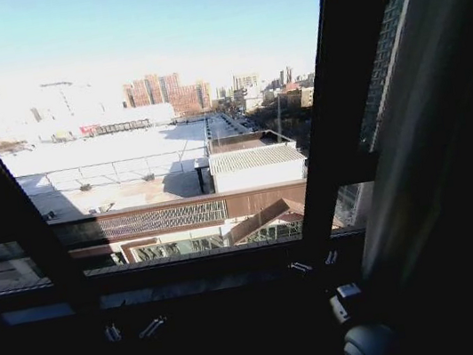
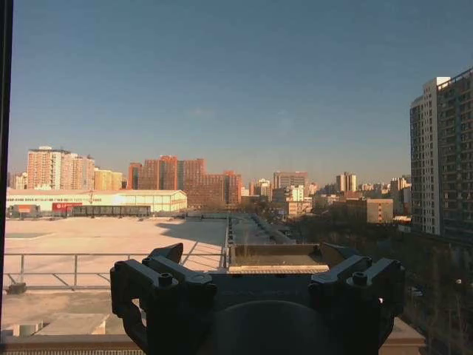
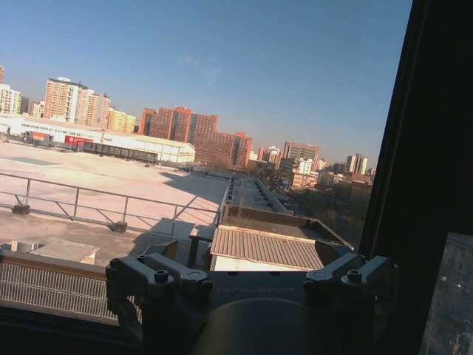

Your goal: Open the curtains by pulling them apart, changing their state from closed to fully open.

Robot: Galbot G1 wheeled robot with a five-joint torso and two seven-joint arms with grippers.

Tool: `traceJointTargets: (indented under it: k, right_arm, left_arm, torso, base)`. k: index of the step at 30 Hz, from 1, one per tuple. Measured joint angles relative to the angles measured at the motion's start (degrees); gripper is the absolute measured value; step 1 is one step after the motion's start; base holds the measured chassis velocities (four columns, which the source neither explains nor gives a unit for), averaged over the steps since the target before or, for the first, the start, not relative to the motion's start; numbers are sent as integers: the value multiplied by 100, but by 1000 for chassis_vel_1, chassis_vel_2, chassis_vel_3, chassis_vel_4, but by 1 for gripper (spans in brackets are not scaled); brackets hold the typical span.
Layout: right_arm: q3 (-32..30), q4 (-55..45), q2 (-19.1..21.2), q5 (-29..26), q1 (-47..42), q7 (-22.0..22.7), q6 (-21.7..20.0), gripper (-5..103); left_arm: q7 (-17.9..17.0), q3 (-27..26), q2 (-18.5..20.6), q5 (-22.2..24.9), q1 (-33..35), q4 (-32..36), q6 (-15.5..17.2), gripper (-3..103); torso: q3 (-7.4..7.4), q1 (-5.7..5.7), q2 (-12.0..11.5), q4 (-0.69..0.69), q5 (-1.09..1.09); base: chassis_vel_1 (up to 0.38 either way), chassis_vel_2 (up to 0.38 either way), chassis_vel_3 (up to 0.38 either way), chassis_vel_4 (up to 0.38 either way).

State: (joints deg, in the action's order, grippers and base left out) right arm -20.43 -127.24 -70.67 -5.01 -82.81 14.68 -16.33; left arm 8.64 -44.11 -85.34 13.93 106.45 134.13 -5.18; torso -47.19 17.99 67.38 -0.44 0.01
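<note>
Beyond the dark window frame (image 1: pixel 332 99), rooftops lay in plain view, so the job looked nearly done. One curtain (image 1: pixel 433 137) hung gathered at the right edge. The left tool (image 2: pixel 255 285) and right tool (image 3: pixel 251 281) stood wide, holding nothing.

- No readable text, numbers, brands or labels anywhere in the three views.
- Red sign (image 2: pixel 66 207) on the long low building across the rooftop, left wrist view: lettering too small to read.
- Same red sign (image 3: pixel 77 139) in the right wrist view: still unreadable.
- Faint engraved line on the right gripper body (image 3: pixel 251 293), right wrist view: marks present, cannot be made out.
- Left gripper body (image 2: pixel 259 296), left wrist view: no legible marking.
- Head view: red strip (image 1: pixel 89 129) on the far building, no letters can be told.
</note>
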Motion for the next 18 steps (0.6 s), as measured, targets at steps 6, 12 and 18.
traceJointTargets:
  k: [6, 12, 18]
  right_arm:
    - [57, 79, 72, 8, 28, -25, 100, 100]
    - [92, 100, 91, -9, 79, -28, 101, 100]
    - [107, 118, 92, -20, 78, -76, 147, 100]
  left_arm:
    - [16, 7, -63, -11, 16, -2, -32, 100]
    - [19, -10, -84, -19, 55, 7, -56, 100]
    - [93, 3, -139, -45, 116, 12, -138, 100]
  torso:
    - [1, -1, 1, 0, 0]
    - [1, -1, 1, 0, 0]
    - [1, -1, 0, 0, 0]
  base:
    - [353, 372, -344, -367]
    - [341, 386, -326, -387]
    - [310, 388, -310, -407]
